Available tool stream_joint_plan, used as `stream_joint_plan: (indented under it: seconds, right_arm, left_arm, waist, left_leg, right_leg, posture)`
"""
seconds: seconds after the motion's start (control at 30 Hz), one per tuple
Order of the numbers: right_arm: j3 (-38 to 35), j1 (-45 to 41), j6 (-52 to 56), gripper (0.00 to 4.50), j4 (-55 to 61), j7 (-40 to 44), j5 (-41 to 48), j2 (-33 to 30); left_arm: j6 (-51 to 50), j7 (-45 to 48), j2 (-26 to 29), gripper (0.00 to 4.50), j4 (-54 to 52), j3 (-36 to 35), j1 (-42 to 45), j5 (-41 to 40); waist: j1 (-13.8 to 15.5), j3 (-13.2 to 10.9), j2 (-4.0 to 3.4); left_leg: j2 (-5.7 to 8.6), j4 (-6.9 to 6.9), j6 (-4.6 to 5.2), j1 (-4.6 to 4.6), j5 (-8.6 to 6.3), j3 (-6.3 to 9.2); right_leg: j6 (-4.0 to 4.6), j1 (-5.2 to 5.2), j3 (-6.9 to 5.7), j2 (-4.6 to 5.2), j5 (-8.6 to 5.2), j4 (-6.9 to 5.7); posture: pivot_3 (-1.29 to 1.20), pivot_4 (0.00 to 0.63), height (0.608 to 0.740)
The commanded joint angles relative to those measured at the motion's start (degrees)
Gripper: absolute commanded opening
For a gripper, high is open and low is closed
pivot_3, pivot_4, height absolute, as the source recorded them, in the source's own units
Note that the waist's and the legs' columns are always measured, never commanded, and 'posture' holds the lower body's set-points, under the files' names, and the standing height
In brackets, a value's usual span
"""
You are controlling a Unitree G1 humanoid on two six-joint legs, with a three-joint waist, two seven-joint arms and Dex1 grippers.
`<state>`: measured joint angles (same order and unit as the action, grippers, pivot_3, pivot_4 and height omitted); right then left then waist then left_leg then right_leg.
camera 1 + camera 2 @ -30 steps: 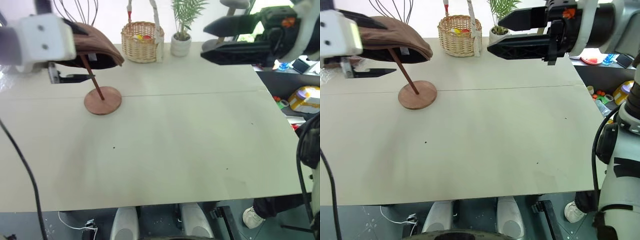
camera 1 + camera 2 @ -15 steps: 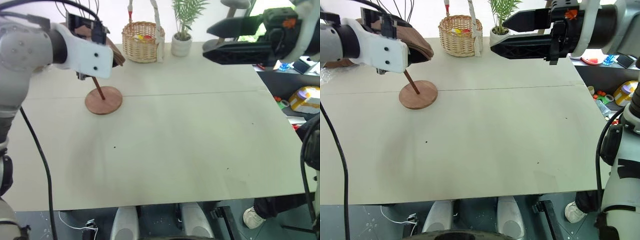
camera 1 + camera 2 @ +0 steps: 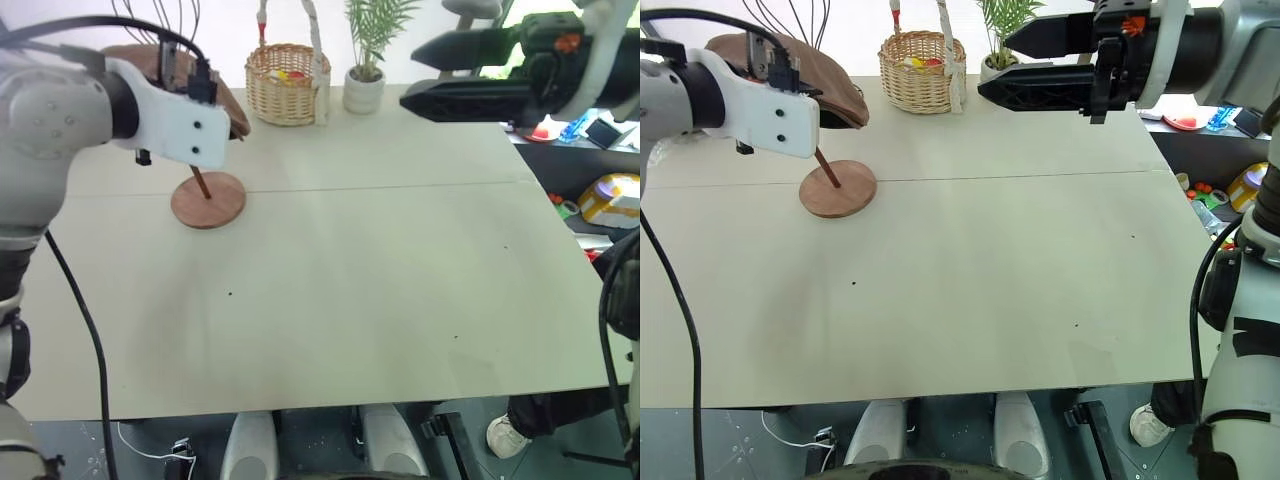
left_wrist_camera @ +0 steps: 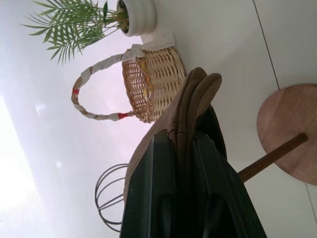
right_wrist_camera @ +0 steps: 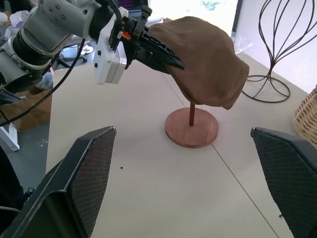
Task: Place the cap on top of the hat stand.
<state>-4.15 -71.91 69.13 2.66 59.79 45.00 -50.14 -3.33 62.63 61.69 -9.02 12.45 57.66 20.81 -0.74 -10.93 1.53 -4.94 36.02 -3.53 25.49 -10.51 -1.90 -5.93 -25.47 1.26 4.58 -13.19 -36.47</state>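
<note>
The brown cap (image 5: pixel 205 64) rests domed over the top of the reddish-brown hat stand, hiding its top disc. The stand's thin slanted rod (image 3: pixel 826 170) runs down to the round base disc (image 3: pixel 838 188) at the table's far left. My left gripper (image 5: pixel 168 58) reaches the cap from the side. In the left wrist view its two black fingers (image 4: pixel 148 188) are shut on the cap's folded edge (image 4: pixel 190 99). My right gripper (image 3: pixel 1000 65) hangs above the far middle of the table, pointing at the stand, open with nothing between its fingers.
A wicker basket (image 3: pixel 285 85) and a small potted plant (image 3: pixel 362 88) stand at the table's back edge. A black wire stand (image 5: pixel 270 74) is behind the cap. Clutter (image 3: pixel 610 195) lies beyond the table's right edge.
My left wrist has rolled and moved in toward the stand. Its fingers, spread above and below the cap a second ago, are now shut on its edge. The right arm has kept still.
</note>
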Motion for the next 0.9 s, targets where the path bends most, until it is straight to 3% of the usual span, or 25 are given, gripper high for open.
stream_joint_plan:
  seconds: [0.03, 0.4, 0.57, 0.73, 0.9]
  right_arm:
    - [-0.5, -0.9, -1.8, 4.5, 0.0, -0.4, -0.5, -0.2]
    - [1.0, 0.3, -3.2, 4.5, -0.6, 0.1, -2.0, -1.0]
    - [1.4, 0.9, -3.3, 4.5, -0.9, 0.4, -2.5, -1.5]
    - [2.0, 0.8, -3.4, 4.5, -1.8, 0.8, -3.1, -1.6]
    - [3.5, 0.6, -4.2, 4.5, -3.6, 1.0, -5.0, -1.9]
  left_arm:
    - [-1.7, -3.8, -0.6, 0.05, -0.7, -4.1, 0.6, 1.5]
    - [6.4, -19.1, -3.8, 0.05, 2.5, -11.7, -0.7, -0.9]
    - [14.4, -23.0, -3.4, 0.05, 4.2, -21.7, -6.3, -9.2]
    - [35.8, -21.1, -2.5, 0.05, 11.8, -30.8, -13.7, -22.0]
    - [54.5, -19.4, 1.7, 0.05, 24.8, -32.8, -15.6, -25.5]
  waist:
    - [0.0, 0.0, 0.0]
    - [0.0, 0.0, -0.01]
    - [-0.1, 0.0, -0.01]
    - [-0.1, 0.0, -0.01]
    - [0.0, 0.0, -0.01]
  left_leg:
    - [0.0, 0.01, 0.0, 0.0, 0.0, 0.0]
    - [0.0, 0.06, 0.0, -0.01, 0.0, 0.02]
    - [0.0, 0.04, 0.0, -0.04, 0.0, 0.01]
    - [-0.01, 0.05, 0.0, -0.07, 0.0, -0.01]
    - [-0.01, 0.13, -0.01, -0.08, 0.0, -0.01]
  right_leg:
    - [0.0, 0.0, 0.0, 0.0, 0.0, -0.01]
    - [-0.16, -0.01, 0.0, 0.0, 0.08, -0.11]
    - [-0.16, -0.02, 0.0, 0.0, 0.08, -0.15]
    - [-0.15, -0.03, -0.01, 0.02, 0.08, -0.2]
    - [-0.02, -0.01, -0.01, 0.03, 0.01, -0.27]
  posture:
    - [0.0, 0.15, 0.728]
    - [0.0, 0.15, 0.728]
    - [0.0, 0.15, 0.728]
    - [0.0, 0.15, 0.728]
    - [0.0, 0.15, 0.728]
